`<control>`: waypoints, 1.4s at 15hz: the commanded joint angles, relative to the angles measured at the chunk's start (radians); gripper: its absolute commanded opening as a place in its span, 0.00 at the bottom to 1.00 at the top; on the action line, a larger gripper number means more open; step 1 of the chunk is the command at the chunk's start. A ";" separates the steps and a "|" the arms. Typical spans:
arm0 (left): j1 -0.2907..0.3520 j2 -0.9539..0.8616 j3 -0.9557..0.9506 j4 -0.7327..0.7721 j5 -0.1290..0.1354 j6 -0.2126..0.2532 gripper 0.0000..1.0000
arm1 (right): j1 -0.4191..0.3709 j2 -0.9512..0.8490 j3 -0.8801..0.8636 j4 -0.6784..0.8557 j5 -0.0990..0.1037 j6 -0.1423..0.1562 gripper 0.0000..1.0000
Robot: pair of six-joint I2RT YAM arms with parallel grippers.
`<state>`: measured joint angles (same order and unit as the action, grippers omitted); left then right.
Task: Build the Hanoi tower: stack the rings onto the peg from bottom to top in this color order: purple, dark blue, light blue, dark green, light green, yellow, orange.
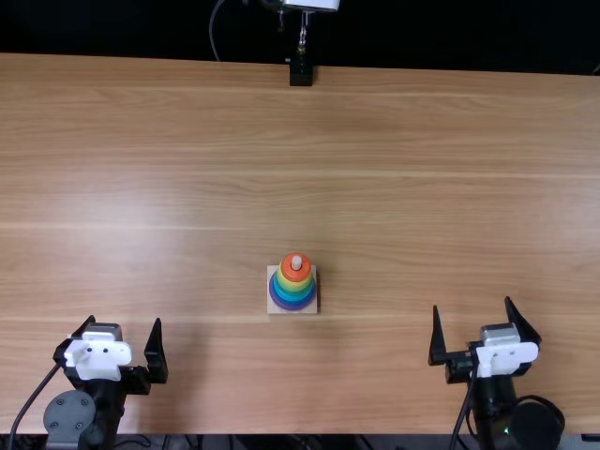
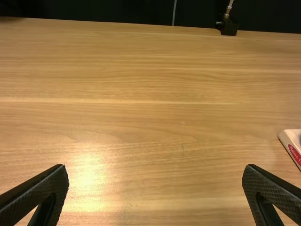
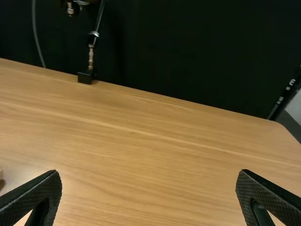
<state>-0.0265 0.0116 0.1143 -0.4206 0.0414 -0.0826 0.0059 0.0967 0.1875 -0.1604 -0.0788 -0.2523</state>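
Seeing right gripper [image 1: 472, 304] open, fingers [image 3: 44, 186] well apart, over wooden table [image 3: 150, 141]. Black clamp [image 3: 86, 77] with upright rod [image 3: 91, 56] at far edge, grey cable [image 3: 36, 33] nearby, dark backdrop [image 3: 188, 52] behind. Black pole [image 3: 284, 96] near table corner. Pale thing [image 3: 1, 174], mostly cut off.

Ring tower [image 1: 293, 288]: upright obstacle on pale square base [image 1: 273, 308]
Counter [image 1: 169, 131]: passable either side of tower, also beyond it
Black mount [image 1: 300, 75]: obstacle, far edge, around middle
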 commanded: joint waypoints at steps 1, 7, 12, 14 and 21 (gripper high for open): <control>-0.010 -0.012 -0.114 -0.078 0.014 0.002 1.00 | -0.009 -0.055 -0.045 0.012 -0.050 0.006 1.00; -0.010 -0.012 -0.114 -0.078 0.014 0.002 1.00 | -0.014 -0.097 -0.158 0.014 0.073 0.044 1.00; -0.010 -0.012 -0.114 -0.078 0.016 0.002 1.00 | -0.017 -0.097 -0.172 -0.089 0.073 0.133 1.00; -0.010 -0.012 -0.114 -0.080 0.016 0.002 1.00 | -0.018 -0.097 -0.172 -0.207 0.073 0.135 1.00; -0.010 -0.012 -0.114 -0.080 0.014 0.002 1.00 | -0.038 -0.097 -0.172 -0.352 0.071 0.122 1.00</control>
<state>-0.0265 0.0120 0.1143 -0.4202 0.0410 -0.0826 -0.0204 0.0120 0.1196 -0.4492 -0.0151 -0.1299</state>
